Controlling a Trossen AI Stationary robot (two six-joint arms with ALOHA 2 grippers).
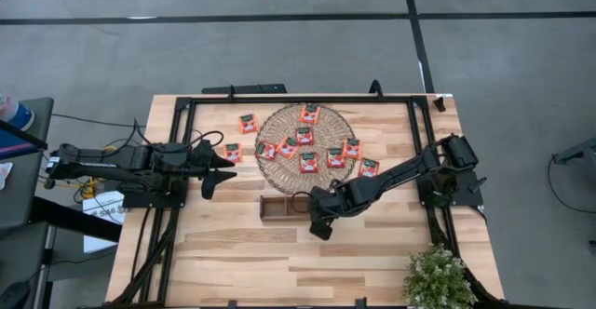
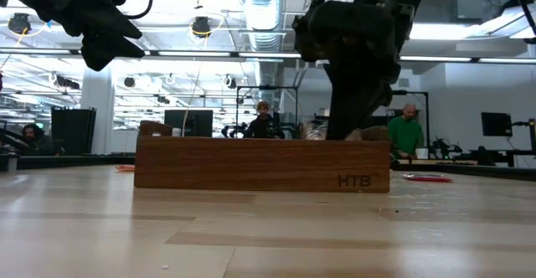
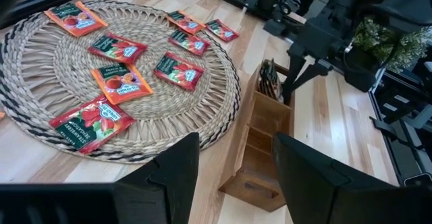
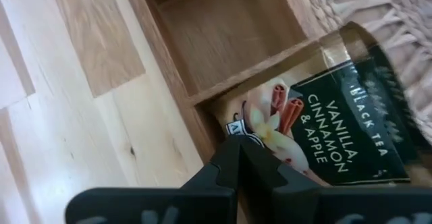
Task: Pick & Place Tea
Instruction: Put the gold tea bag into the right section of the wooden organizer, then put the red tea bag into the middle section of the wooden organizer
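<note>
Vanilla tea sachet point(image 4: 337, 126) in wooden tray point(image 4: 202, 82) end compartment, neighbouring compartment bare

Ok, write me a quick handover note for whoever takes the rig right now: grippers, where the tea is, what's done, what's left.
Left gripper: open, empty, hovering left of the woven mat.
Right gripper: shut, down at the wooden tray, its fingertips at a vanilla tea sachet in the tray's end compartment; whether it grips it is unclear.
Tea: about eight red sachets on the mat, two more on the table left of it.
Done: a few sachets stand in one end compartment.
Left: the sachets on the mat and table; the other two compartments look empty.
</note>
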